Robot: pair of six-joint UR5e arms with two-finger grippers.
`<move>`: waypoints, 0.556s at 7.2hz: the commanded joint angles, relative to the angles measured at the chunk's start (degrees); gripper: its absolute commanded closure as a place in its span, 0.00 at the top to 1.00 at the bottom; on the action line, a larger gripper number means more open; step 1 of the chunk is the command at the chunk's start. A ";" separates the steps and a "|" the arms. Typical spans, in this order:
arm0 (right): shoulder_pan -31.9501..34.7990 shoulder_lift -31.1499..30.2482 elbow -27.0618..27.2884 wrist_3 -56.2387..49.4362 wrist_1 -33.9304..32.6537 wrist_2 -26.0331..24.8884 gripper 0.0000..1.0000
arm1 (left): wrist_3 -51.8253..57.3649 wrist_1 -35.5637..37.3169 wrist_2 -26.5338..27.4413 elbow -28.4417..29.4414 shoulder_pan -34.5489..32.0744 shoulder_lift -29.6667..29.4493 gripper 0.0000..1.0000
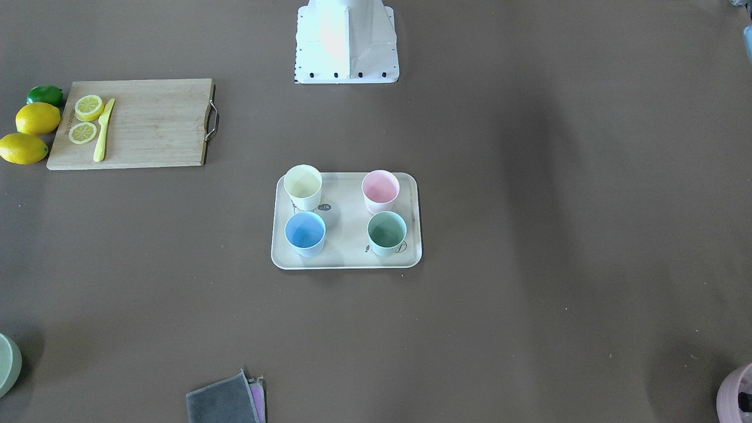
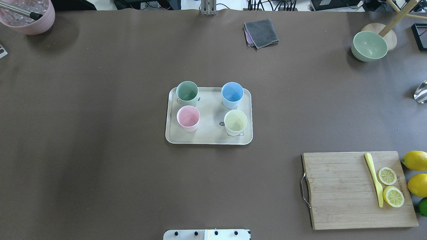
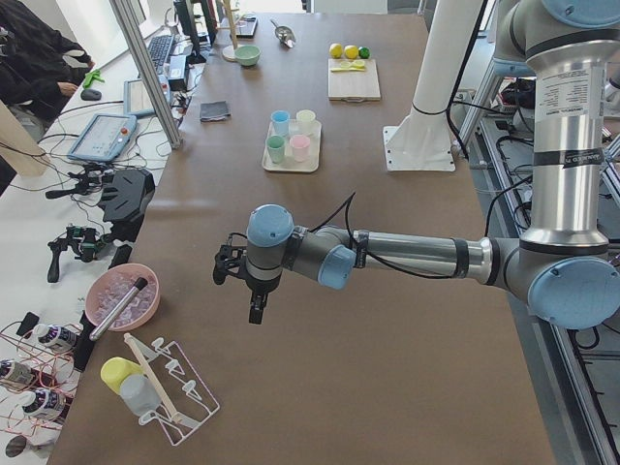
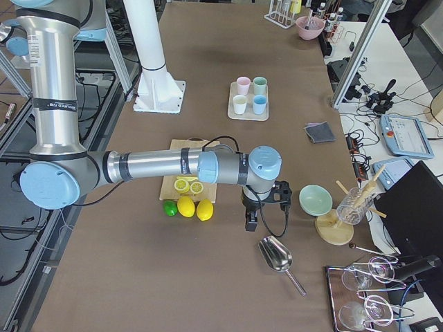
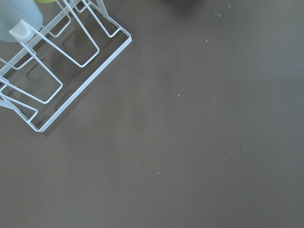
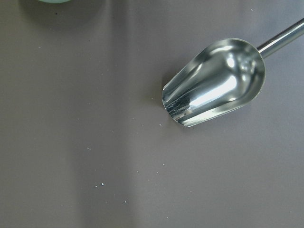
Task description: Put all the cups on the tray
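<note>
The cream tray lies at the table's middle. Four cups stand upright on it: mint green, blue, pink and pale yellow. In the front-facing view they show as yellow, pink, blue and green. My left gripper hangs over the table far from the tray, near the left end. My right gripper hangs near the right end. Each shows only in a side view, so I cannot tell if it is open or shut.
A wooden cutting board with lemon slices and a yellow knife lies front right, with lemons beside it. A green bowl, a grey cloth and a pink pot sit at the far edge. A wire rack lies under the left wrist, a metal scoop under the right.
</note>
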 commanded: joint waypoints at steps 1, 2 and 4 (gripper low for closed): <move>-0.05 0.14 -0.02 0.00 0.00 -0.10 1.00 | -0.09 0.00 0.22 0.27 0.08 0.00 0.98; -0.05 0.23 -0.02 -0.09 0.00 -0.01 1.00 | -0.09 0.00 0.31 0.35 0.08 0.00 0.98; -0.05 0.23 0.07 -0.09 0.09 0.08 1.00 | -0.44 0.00 0.49 0.96 0.08 -0.52 0.98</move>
